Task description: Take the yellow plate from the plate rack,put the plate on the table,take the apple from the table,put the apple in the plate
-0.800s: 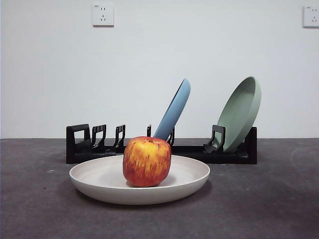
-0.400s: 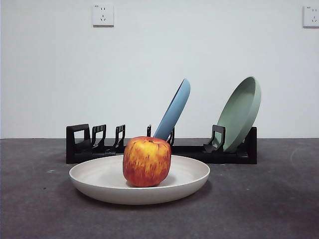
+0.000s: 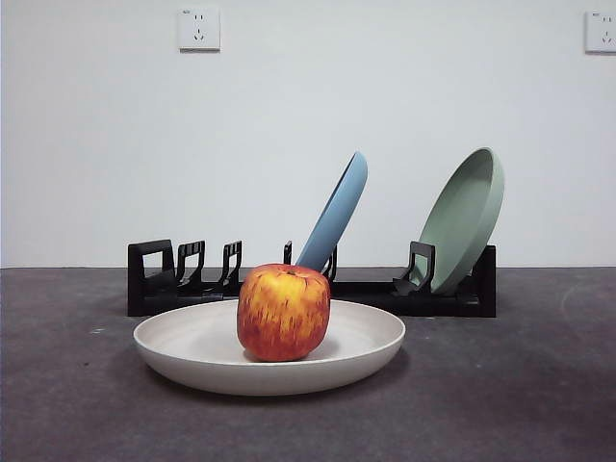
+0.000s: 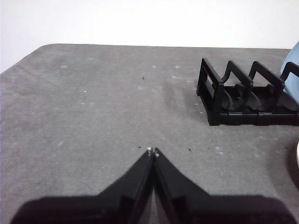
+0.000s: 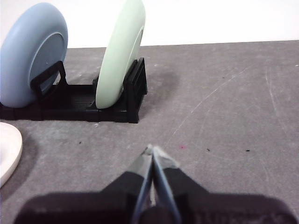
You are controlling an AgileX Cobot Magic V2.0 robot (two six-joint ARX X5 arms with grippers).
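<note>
Front view showed no arm: the apple (image 3: 284,312) sat in the yellow plate (image 3: 192,351), which lay flat on the table (image 3: 520,385) just in front of the plate rack (image 3: 154,279). A light blue plate (image 3: 337,214) and a sage green plate (image 3: 467,217) leaned in the rack. Only the wrist views showed the grippers: left gripper (image 4: 152,150) and right gripper (image 5: 152,149) hung over bare table, jaws together, empty. Two wall sockets (image 3: 199,29) behind.

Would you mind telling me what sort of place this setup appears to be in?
Probably an indoor lab or test bench rather than a kitchen: a bare dark grey matte table, a plain white wall with two white power sockets, and a lone long black plate rack staged on it.
</note>
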